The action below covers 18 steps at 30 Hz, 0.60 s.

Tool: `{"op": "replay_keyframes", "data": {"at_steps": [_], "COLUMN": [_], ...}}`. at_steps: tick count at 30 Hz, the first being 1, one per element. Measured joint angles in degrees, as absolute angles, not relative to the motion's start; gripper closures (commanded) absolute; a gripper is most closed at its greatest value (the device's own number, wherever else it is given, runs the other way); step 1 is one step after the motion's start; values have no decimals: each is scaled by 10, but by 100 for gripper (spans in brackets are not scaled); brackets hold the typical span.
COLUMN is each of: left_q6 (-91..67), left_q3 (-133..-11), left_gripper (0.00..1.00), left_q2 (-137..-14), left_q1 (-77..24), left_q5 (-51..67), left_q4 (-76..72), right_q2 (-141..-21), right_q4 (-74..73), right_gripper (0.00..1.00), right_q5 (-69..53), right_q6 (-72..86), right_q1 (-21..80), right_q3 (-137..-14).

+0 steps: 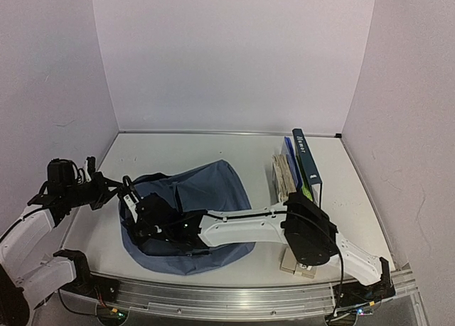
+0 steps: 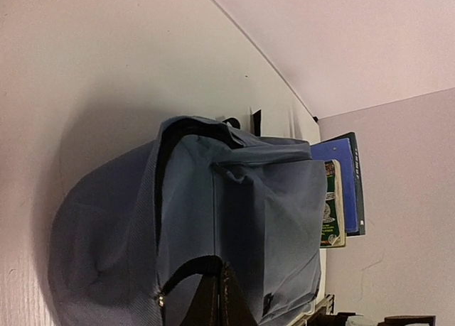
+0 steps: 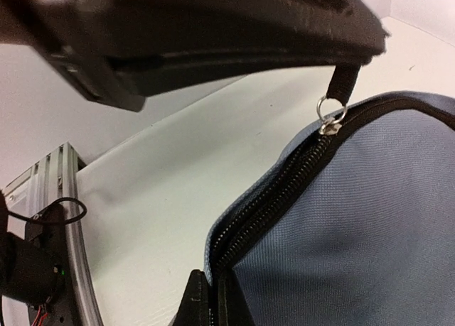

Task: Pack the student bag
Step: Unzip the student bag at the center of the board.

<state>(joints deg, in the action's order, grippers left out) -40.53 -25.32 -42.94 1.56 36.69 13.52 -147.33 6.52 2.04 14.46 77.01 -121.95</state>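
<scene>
The student bag point(image 1: 206, 191) was recorded as soft slate-blue woven fabric, slumped in a rounded heap on the smooth white table point(image 1: 178, 148). It had a coarse black zipper point(image 3: 284, 191) and a small metal ring pull point(image 3: 330, 113). The left gripper point(image 2: 220, 283) was closed on the black pull tab of the bag's zipper. The right gripper point(image 3: 215, 290) was pinched shut on the zipper edge.

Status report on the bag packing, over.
Left gripper shut on student bag's zipper pull tab. Right gripper shut at its zipper edge. Books stand right of bag, not packed.
</scene>
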Motion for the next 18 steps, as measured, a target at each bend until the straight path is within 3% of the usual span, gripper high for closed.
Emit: {"op": "replay_keyframes", "data": {"at_steps": [9, 18], "left_q6": [-410, -391], "left_q3": [-267, -282], "left_gripper": [100, 100], "left_q2": [-486, -541], "left_q1": [15, 15], "left_q5": [349, 374], "left_q4": [122, 93], "right_q2": [-1328, -1285], "right_q4": [94, 103], "right_gripper": [100, 100], "right_q5": [-25, -88], "right_q6": [116, 109], "right_q1": [782, 796], "right_q3": [-1053, -978]}}
